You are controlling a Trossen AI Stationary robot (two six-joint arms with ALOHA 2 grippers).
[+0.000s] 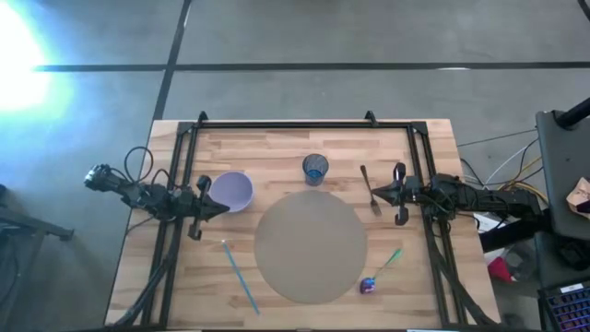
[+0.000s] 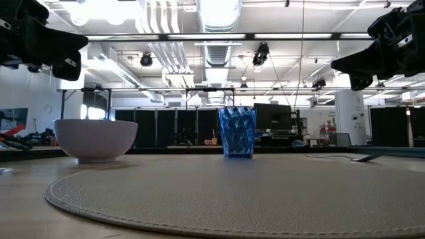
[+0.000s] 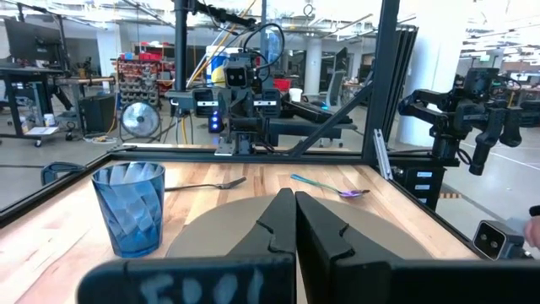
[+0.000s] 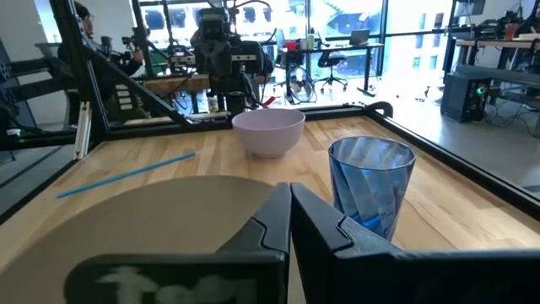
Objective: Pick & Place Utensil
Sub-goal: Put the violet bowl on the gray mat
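Wooden table (image 1: 277, 148) carries a round grey mat (image 1: 311, 246) at centre, a blue cup (image 1: 315, 168) and a lilac bowl (image 1: 232, 190) behind it. Three candidate utensils lie flat: a metal fork (image 1: 370, 188) just in front of the right gripper (image 1: 373, 194), a teal spoon (image 1: 382, 267) with a purple bowl end near the mat's right edge, and a thin blue straw (image 1: 239, 275) off the mat's left edge.

Step in hand, as judged: nothing is picked yet, so the approach is still to come. The fork is the nearest item to the right arm. A good pick would part the fingers first, descend over the middle of the handle with the jaws across its width, and close low to the wood (the handle is thin and may slip).

Pose: both arms hang level above the table, facing each other across the mat. The left gripper (image 1: 224, 207) sits beside the bowl. Fingers of both are pressed together, holding nothing.
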